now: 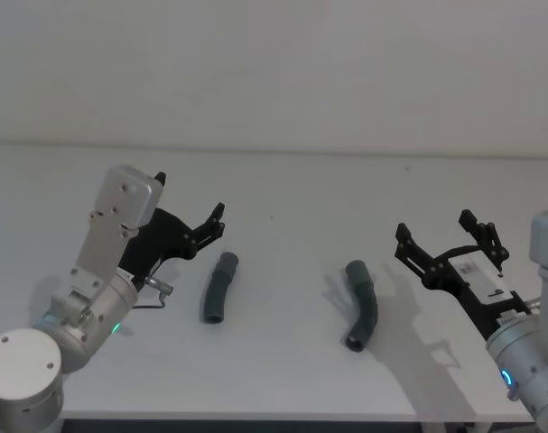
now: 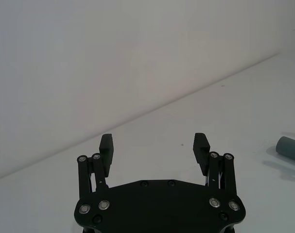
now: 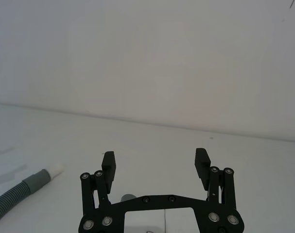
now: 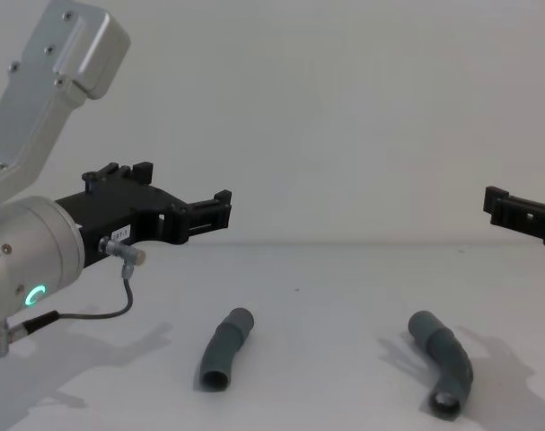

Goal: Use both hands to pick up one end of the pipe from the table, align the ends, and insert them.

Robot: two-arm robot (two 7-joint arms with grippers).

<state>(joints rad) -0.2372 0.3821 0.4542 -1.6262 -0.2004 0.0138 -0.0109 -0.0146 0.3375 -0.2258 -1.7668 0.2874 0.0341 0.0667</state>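
Above the tabletop's [image 1: 283, 379] left side: left gripper [image 1: 190, 197], spread wide, empty. Toward the front edge: left pipe piece [image 1: 218, 287] and right pipe piece [image 1: 363, 305], well apart, ungrasped. Rightmost: right gripper [image 1: 439, 227], likewise spread. Probably the approach step; next, lower onto each piece.

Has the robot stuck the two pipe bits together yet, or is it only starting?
Only starting. Done: nothing yet; the left pipe piece and the right pipe piece lie apart on the table. In hand: nothing; the left tool and the right tool hang open and empty, each near its piece. Left to do: grab both pieces, line them up, push them together.
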